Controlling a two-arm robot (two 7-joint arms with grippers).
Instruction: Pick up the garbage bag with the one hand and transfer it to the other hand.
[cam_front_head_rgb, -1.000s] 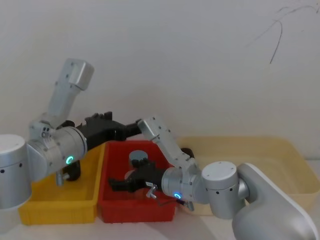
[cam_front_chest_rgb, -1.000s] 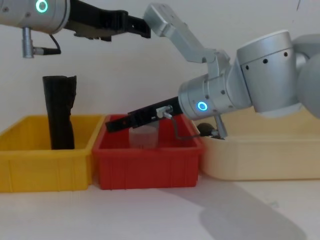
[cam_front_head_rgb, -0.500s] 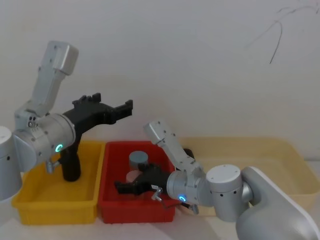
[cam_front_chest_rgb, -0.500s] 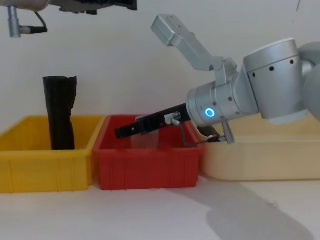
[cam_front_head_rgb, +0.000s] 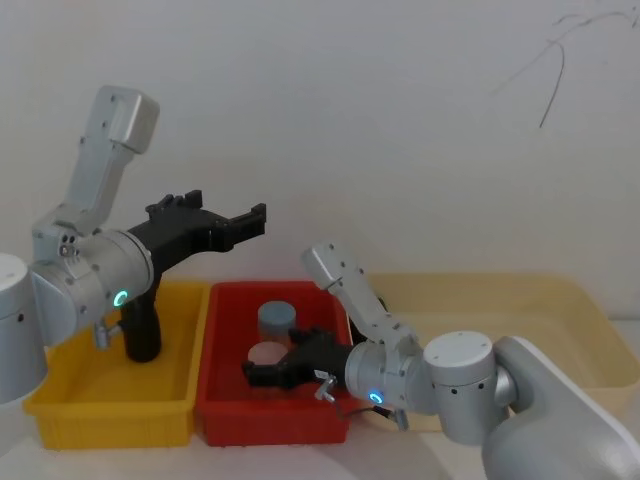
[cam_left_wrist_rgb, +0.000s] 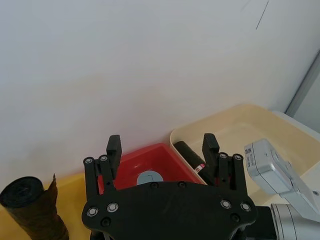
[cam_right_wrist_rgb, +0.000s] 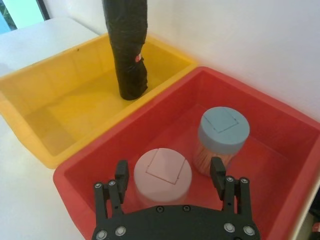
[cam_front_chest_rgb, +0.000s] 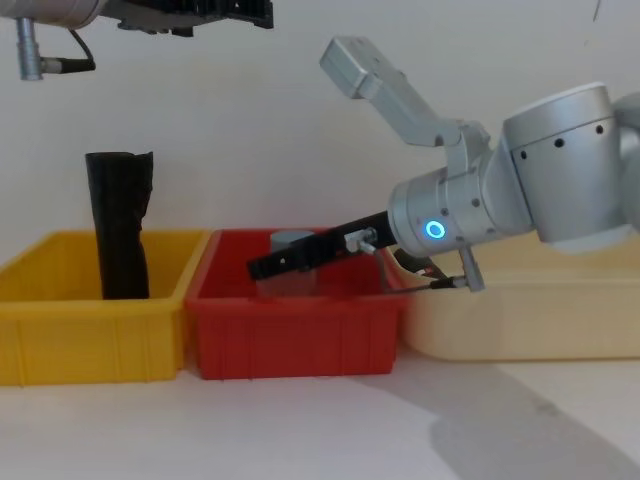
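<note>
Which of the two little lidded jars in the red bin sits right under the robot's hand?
The pink-lidded jar: it lies between the open fingers of the right hand. The blue-lidded jar stands farther off, beside it.

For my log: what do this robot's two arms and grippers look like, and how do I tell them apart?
Both arms are silver, with rounded joints and boxy links. The left gripper and right gripper are flat black two-finger units with silver screw heads. The left arm carries a green-teal glowing ring, the right a blue one. A thin cable loops at each wrist.
</note>
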